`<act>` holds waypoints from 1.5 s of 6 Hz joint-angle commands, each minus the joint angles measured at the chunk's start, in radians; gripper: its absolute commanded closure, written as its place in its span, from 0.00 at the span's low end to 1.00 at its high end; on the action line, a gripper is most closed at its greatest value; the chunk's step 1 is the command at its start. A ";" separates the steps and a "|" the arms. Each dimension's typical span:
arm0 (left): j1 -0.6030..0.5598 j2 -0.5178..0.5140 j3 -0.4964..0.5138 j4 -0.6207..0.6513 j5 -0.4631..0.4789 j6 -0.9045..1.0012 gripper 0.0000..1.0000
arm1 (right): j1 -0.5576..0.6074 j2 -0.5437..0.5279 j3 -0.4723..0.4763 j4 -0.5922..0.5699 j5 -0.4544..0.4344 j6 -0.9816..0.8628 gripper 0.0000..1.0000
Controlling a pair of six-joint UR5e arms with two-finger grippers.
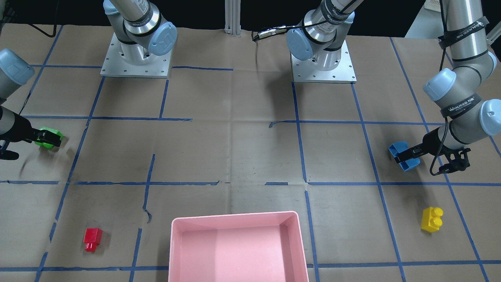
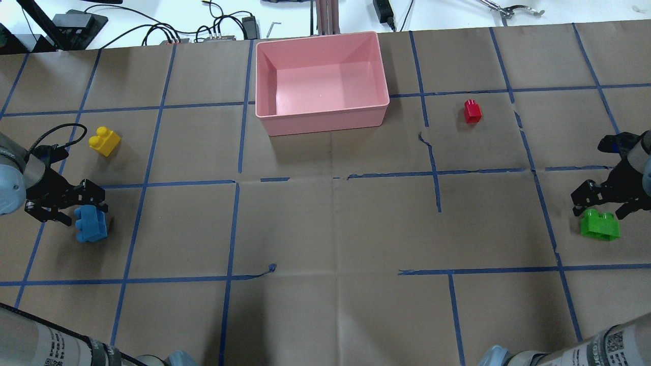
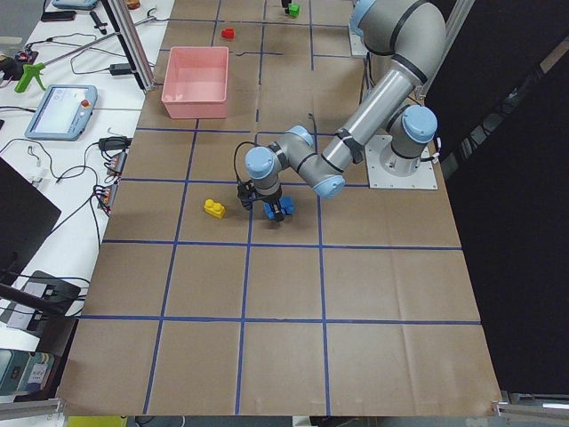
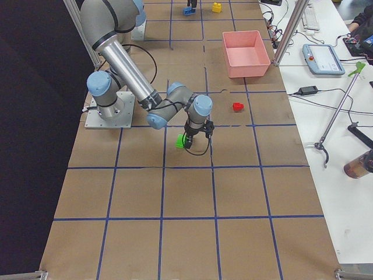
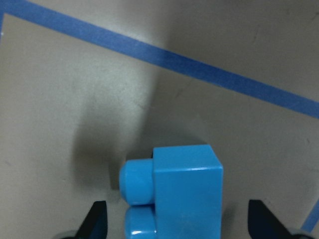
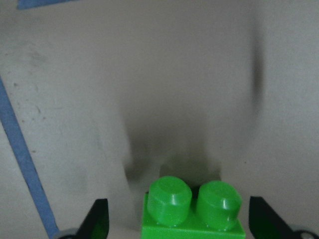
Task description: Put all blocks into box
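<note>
The box (image 2: 320, 116) sits at the far edge of the table (image 2: 330, 229), about midway along it. A broad stretch of brown paper crossed by blue tape lines (image 2: 231, 229) lies between it and both arms. The left gripper (image 2: 84, 206) is low over the blue block (image 2: 91, 226) near the table's left edge. The right gripper (image 2: 601, 203) is over the green block (image 2: 600, 226) near the right edge.

From overhead, the black fingers partly cover each block and their spacing is hard to read. The wrist cameras make it plain. The left fingers (image 5: 97, 221) are spread wide with paper showing on both sides of the blue block, which lies on its side. The right fingers (image 6: 99, 219) stand equally wide around the green block, touching nothing.

All four blocks are on the table outside the box. The yellow block (image 2: 104, 141) lies just beyond the blue one, on its far side. The red block (image 2: 472, 111) lies to the right of the box, apart from its wall.
</note>
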 commanded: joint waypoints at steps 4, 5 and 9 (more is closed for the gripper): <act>0.000 -0.012 0.001 0.007 -0.002 -0.007 0.63 | -0.002 0.000 0.019 -0.010 -0.029 0.023 0.27; 0.000 -0.007 0.001 0.004 0.000 -0.007 0.86 | -0.002 -0.001 0.016 -0.010 -0.029 0.032 0.37; -0.207 0.059 0.162 -0.025 -0.083 -0.339 0.94 | 0.008 -0.026 -0.033 -0.023 -0.017 0.025 0.58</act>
